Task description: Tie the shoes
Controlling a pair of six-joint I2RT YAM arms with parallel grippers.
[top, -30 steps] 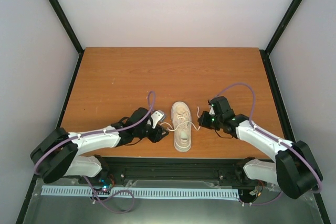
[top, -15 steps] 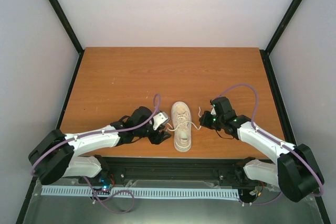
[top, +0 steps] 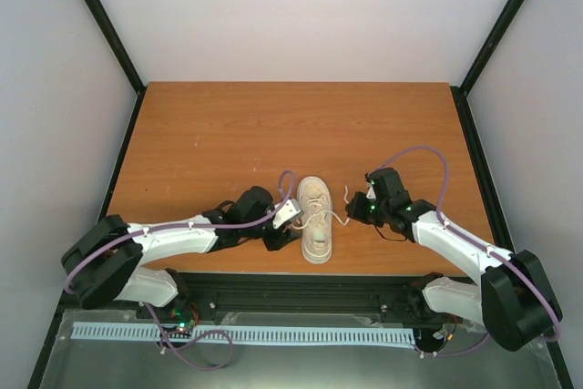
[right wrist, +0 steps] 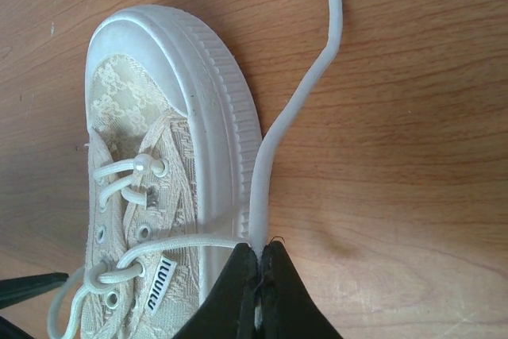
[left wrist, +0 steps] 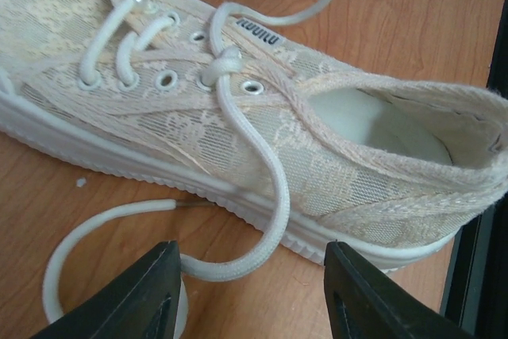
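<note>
1. Table (top: 273, 125): brown wood-grain top. Everything listed below sits in its near half.
2. Left arm (top: 173, 239): reaches from the near left corner toward the centre and lies low over the table.
3. Right arm (top: 455, 243): reaches from the near right corner toward the centre, also low.
4. Sneaker (top: 316, 220): cream low-top with a lace-pattern fabric upper and a pale ribbed sole. It stands upright on its sole near the table's near edge, about mid-width, with the toe far and the heel near. It lies between the two grippers. The left wrist view (left wrist: 198, 132) shows its left flank and open collar. The right wrist view (right wrist: 159, 156) shows its toe cap and a printed tab beside the right eyelets.
5. Left gripper (left wrist: 250, 291): just beside the sneaker's left flank, down near the tabletop. Its jaws are about half open and grip nothing.
6. Right gripper (right wrist: 258, 295): just beside the sneaker's right flank. Its fingers are pressed together, pinching the right lace.
7. Left lace (left wrist: 274, 188): leaves an upper eyelet and drops over the sole onto the table. It curls into a loose loop there, and part of the loop lies between the spread fingers.
8. Right lace (right wrist: 290, 125): runs from the eyelets to the pinched fingers. Its free end extends beyond them, over the table.
</note>
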